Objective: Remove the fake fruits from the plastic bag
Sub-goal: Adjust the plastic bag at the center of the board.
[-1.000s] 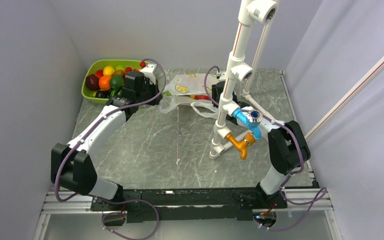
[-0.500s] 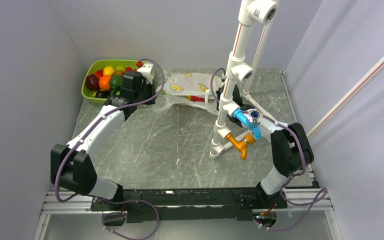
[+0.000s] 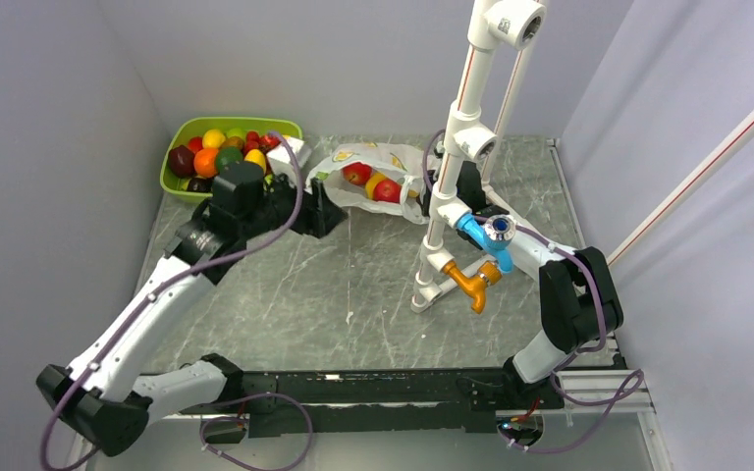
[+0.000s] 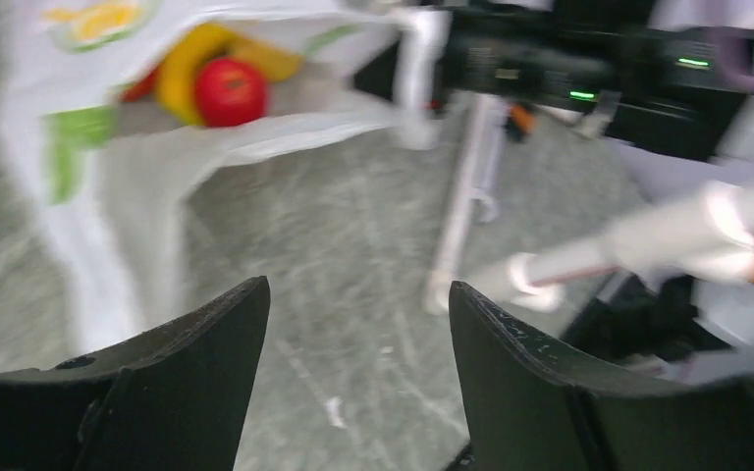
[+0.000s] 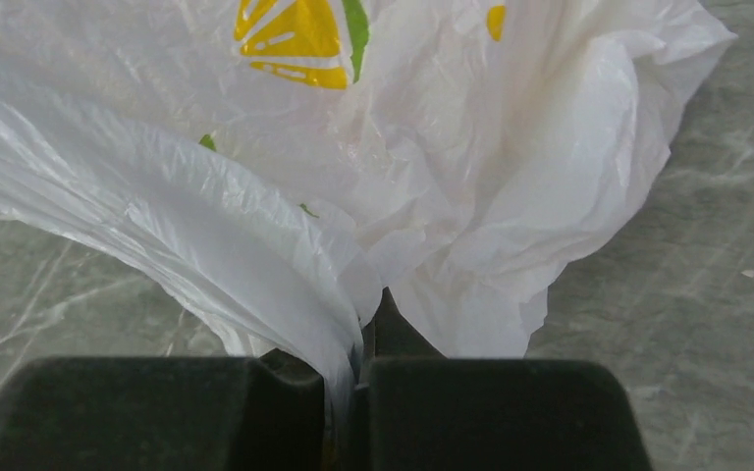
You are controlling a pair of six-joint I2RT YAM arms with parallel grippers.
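Right gripper (image 5: 358,345) is clamped tight on a fold of the bag (image 5: 432,177) at its right end, near the far edge of the table (image 3: 353,294). Two red apples (image 3: 357,174) and a yellow fruit (image 3: 374,184) lie inside the bag's gaping mouth. Left gripper (image 4: 353,324), spread wide and empty, sits just beside the bag's left end, pointing at the fruit. Farther left stands a green tray (image 3: 236,122) of other fruit.

The fake fruits (image 3: 373,183) lie in the plastic bag (image 3: 378,154) (tray (image 3: 226,121) at its left), between left tool (image 4: 355,291) and right tool (image 5: 361,339).
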